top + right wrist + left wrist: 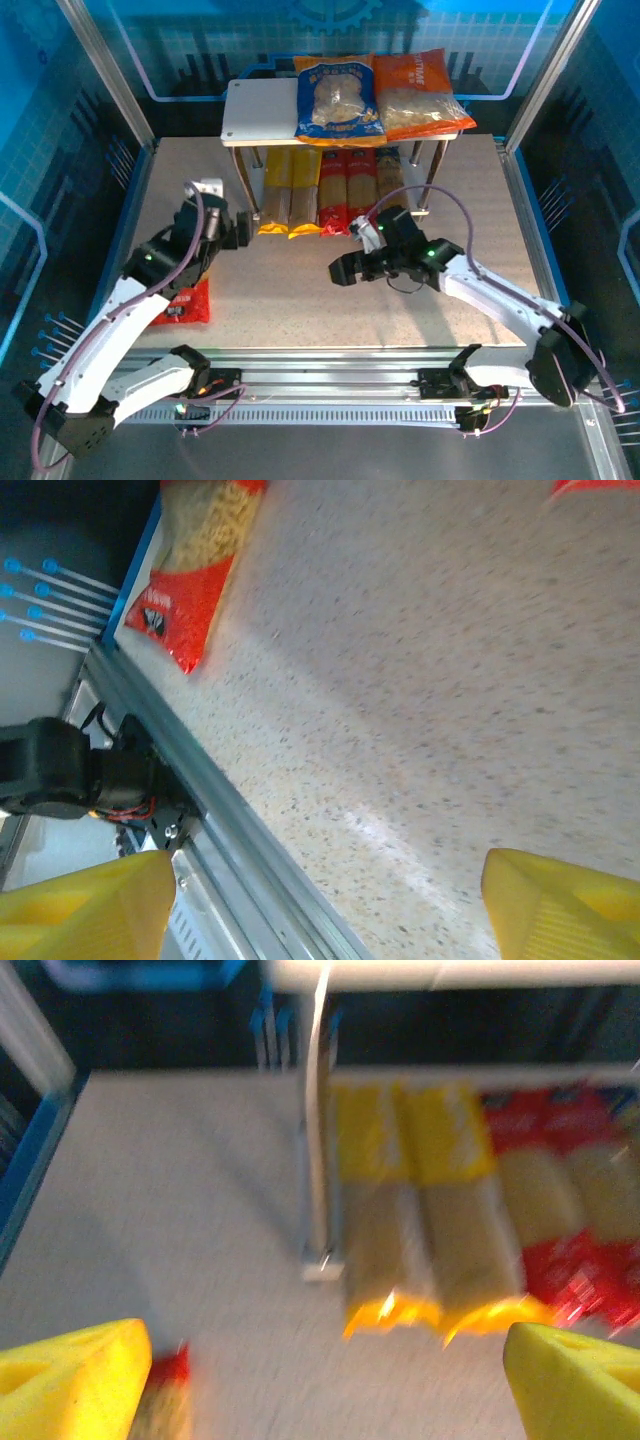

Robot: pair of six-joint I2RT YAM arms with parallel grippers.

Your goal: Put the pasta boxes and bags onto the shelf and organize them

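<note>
The shelf (260, 110) stands at the back. A blue bag (338, 100) and an orange bag (420, 95) lie side by side on its top board. Under that board lie two yellow pasta boxes (290, 200) and two red ones (347, 195), ends pointing forward. The red bag (188, 302) lies flat near the table's left front, partly under the left arm. My left gripper (240, 228) is open and empty, just left of the yellow boxes (420, 1230) and facing them. My right gripper (345, 268) is open and empty over bare table at the middle. Its camera shows the red bag (200, 570).
A thin metal shelf leg (318, 1140) stands just left of the yellow boxes. The left part of the top board is bare. A metal rail (230, 820) runs along the table's near edge. Blue cage walls close in the sides and back.
</note>
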